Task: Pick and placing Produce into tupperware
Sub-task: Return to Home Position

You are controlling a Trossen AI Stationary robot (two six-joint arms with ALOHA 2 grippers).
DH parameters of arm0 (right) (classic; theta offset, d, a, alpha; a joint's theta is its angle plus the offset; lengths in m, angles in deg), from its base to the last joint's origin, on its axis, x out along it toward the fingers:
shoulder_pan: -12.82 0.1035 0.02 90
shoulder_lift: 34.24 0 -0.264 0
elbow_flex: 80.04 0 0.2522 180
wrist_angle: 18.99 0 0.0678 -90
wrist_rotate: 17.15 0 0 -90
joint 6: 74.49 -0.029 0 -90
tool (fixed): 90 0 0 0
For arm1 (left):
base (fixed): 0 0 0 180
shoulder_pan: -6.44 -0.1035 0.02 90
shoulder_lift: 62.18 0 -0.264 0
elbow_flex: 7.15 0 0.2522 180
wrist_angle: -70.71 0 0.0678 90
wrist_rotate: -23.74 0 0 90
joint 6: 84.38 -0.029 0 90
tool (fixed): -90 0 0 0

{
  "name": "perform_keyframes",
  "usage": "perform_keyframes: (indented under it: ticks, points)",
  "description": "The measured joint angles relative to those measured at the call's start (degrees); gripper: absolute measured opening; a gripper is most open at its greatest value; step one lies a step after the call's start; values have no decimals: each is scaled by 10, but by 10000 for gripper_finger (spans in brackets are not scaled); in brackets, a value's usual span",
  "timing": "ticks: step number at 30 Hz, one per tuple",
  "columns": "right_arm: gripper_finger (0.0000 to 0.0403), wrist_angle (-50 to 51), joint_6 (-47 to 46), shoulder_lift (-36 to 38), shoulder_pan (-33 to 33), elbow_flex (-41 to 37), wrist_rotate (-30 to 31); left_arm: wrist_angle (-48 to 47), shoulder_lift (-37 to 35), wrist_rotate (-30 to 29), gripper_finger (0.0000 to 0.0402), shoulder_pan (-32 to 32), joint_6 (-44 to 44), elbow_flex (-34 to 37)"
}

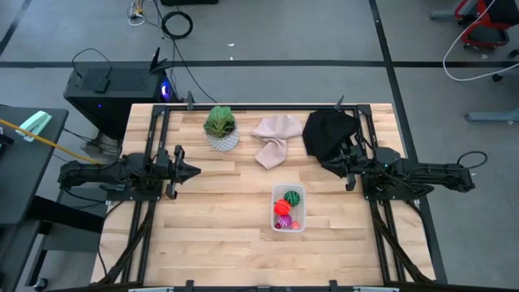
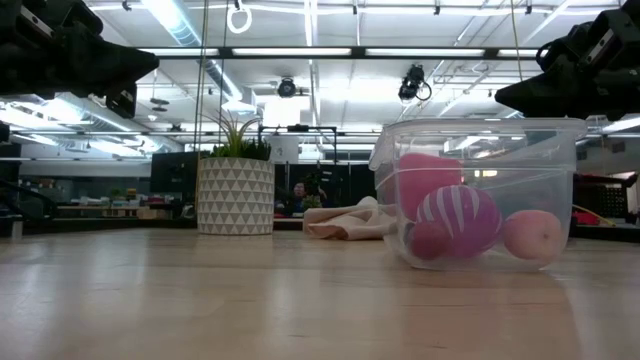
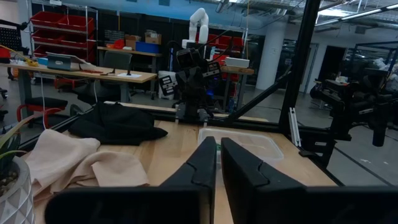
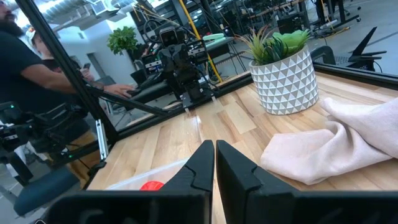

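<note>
The left gripper (image 1: pixel 193 171) is at the left side of the wooden table (image 1: pixel 219 235) with its two dark fingers drawn together and nothing between them, and the right gripper (image 1: pixel 347 170) faces it from the right side, closed and empty as well, its tip over the edge of a black cloth (image 1: pixel 327 130). From above we see the tupperware (image 1: pixel 275 212) on the table between the arms, nearer the right one, holding the produce: a green round piece (image 1: pixel 293 197), a red piece (image 1: pixel 283 206) and a purple piece (image 1: pixel 283 221). Along the far edge are a leafy plant in a white pot (image 1: pixel 220 127) and a crumpled beige cloth (image 1: pixel 274 136). At table height we look through the clear wall (image 2: pixel 560 150) at a purple striped onion (image 2: pixel 458 220) beside a peach-coloured ball (image 2: pixel 533 235), with a pinkish red shape (image 2: pixel 425 180) behind them (the green piece cannot be made out here). From the left wrist we see that arm's fingers (image 3: pixel 205 165) nearly touching, with the container's rim (image 3: pixel 249 139) beyond them. From the right wrist we see its fingers (image 4: pixel 200 163) closed to a thin slit, a bit of red (image 4: pixel 151 185) inside the container's edge, and a person in a dark shirt (image 4: pixel 25 68) beyond the table.
</note>
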Motion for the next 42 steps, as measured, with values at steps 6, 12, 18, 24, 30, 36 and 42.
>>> perform_keyframes:
  ticks: [6, 12, 18, 24, 30, 36, 42]
  points:
    - [23, 0, 0, 0, 0, 0, 0, 0, 0, 0, 38, 0, 0, 0]
    - [23, 0, 0, 0, 0, 0, 0, 0, 0, 0, 38, 0, 0, 0]
    - [23, 0, 0, 0, 0, 0, 0, 0, 0, 0, 30, 0, 0, 0]
    - [23, 0, 0, 0, 0, 0, 0, 0, 0, 0, 29, 0, 0, 0]
    - [23, 0, 0, 0, 0, 0, 0, 0, 0, 0, 38, 0, 0, 0]
    - [23, 0, 0, 0, 0, 0, 0, 0, 0, 0, 39, 0, 0, 0]
    - [23, 0, 0, 0, 0, 0, 0, 0, 0, 0, 31, 0, 0, 0]
